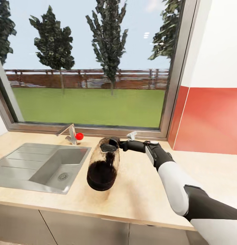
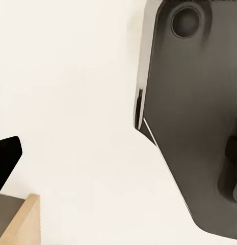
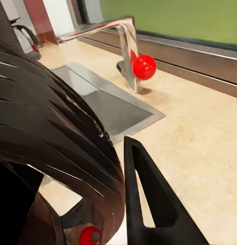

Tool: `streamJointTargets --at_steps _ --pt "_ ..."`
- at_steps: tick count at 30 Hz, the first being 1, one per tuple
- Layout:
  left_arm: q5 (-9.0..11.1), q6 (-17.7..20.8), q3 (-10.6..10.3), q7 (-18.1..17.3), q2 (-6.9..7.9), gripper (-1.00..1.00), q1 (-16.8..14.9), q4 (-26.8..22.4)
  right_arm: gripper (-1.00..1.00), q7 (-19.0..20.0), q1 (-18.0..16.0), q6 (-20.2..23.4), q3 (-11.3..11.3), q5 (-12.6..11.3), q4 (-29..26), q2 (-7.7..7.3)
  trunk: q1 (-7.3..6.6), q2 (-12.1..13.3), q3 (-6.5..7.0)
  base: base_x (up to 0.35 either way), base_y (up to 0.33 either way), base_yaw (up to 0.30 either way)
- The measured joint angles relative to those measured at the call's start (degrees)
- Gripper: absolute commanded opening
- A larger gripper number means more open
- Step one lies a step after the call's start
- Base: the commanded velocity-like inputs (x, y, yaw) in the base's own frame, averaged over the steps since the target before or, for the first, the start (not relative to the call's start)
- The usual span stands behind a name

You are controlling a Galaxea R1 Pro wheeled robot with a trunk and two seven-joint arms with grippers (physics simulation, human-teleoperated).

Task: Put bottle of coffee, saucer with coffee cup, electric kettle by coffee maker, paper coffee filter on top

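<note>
One item at most looks under way: the bottle of coffee, a dark glass vessel, tilts above the countertop (image 1: 145, 194) beside the sink (image 1: 40, 166), apparently clamped at its top by the right gripper (image 1: 115, 143), with no other station pieces set out here.

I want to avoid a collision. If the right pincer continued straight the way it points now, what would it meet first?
Likely the faucet with its red knob. The right pincer, shut on the bottle of coffee, points left along the counter toward it; depth is uncertain.
</note>
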Motion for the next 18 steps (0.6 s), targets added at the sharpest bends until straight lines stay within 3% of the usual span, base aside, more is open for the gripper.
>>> streamJointTargets --at_steps 18 --pt "0.00 0.00 0.03 0.00 0.00 1.00 -0.02 0.00 -1.00 0.01 -0.03 0.00 0.00 0.00 0.05 0.00 0.01 -0.07 1.15 0.000 0.311 0.190"
